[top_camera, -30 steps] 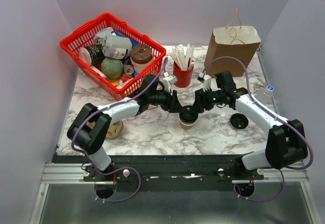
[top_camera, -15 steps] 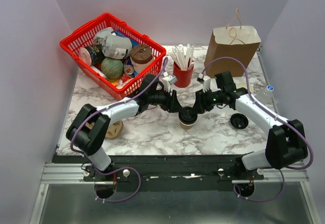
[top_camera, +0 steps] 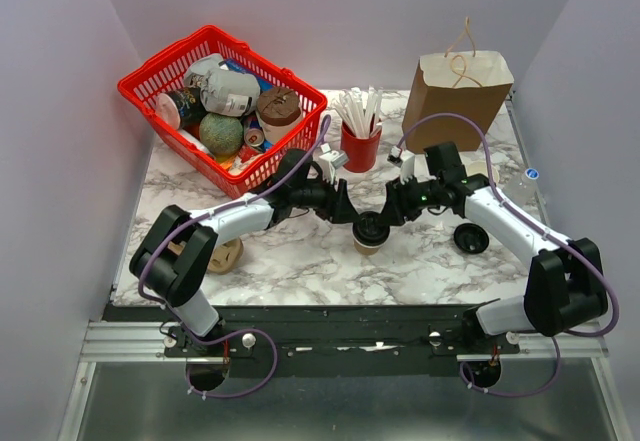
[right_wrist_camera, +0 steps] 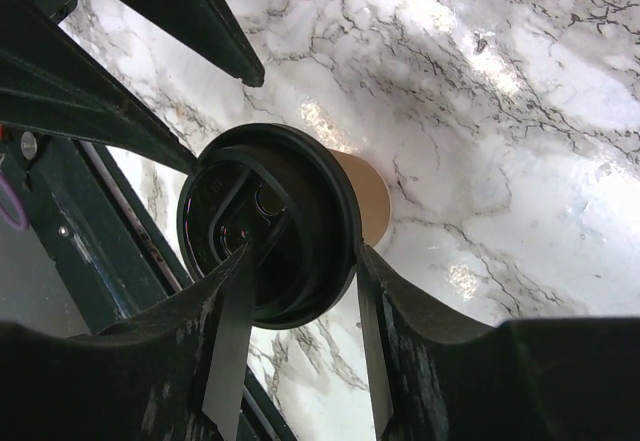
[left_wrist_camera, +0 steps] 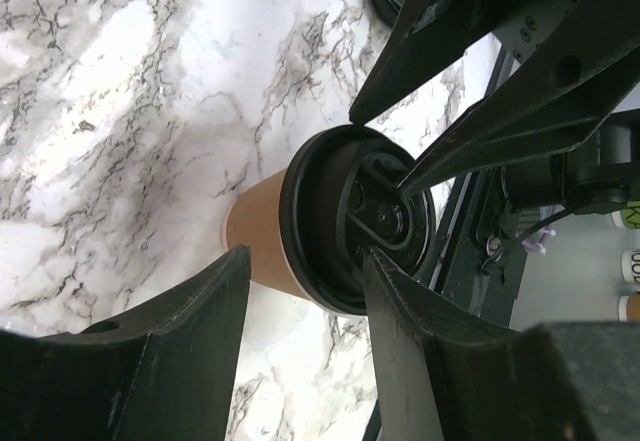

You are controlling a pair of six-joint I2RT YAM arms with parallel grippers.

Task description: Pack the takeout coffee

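The takeout coffee, a small brown paper cup with a black lid, stands upright at the middle of the marble table. My left gripper reaches it from the left and my right gripper from the right. In the left wrist view the left gripper is open, its right fingertip over the lid's near edge of the takeout coffee. In the right wrist view the right gripper is open astride half the lid of the takeout coffee, one finger over the lid's middle, the other at its rim.
A red basket full of groceries sits at the back left. A red straw cup stands behind the coffee, a brown paper bag at the back right. A loose black lid lies right; a tan cup carrier lies left.
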